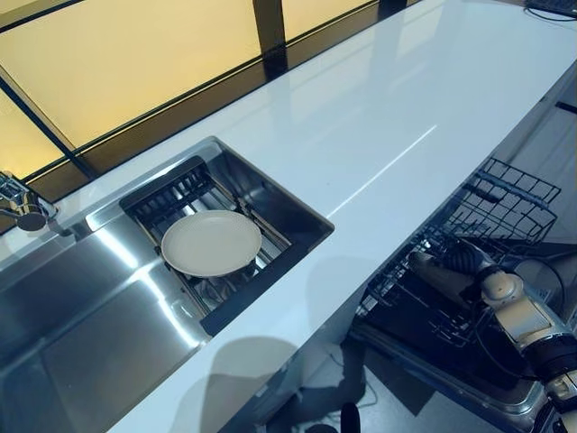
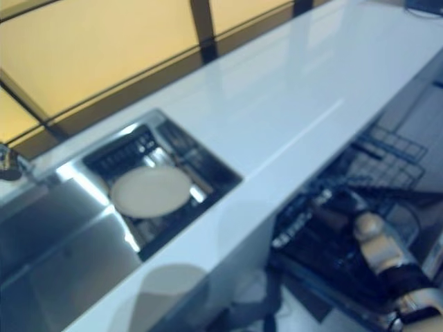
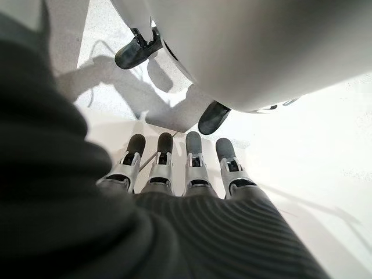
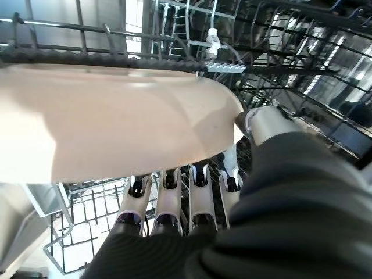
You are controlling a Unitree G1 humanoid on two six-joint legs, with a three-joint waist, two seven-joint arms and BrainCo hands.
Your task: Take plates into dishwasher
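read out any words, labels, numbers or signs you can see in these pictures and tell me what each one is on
None: no view shows readable text.
The cream plate in the sink: plain, no print.
The plate held by the right hand over the dishwasher rack: plain too.
The white counter and the tap: no markings.
The left hand shows floor and a large grey object beyond it.

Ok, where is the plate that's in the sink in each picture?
Left eye view: the sink plate lies in the sink, left of centre.
Right eye view: sink plate left of centre again.
Left wrist view: not in it.
Right wrist view: not in it; the other plate there is pinched by the right hand.
Shared landmark: the dishwasher rack, in both eye views and the right wrist view.
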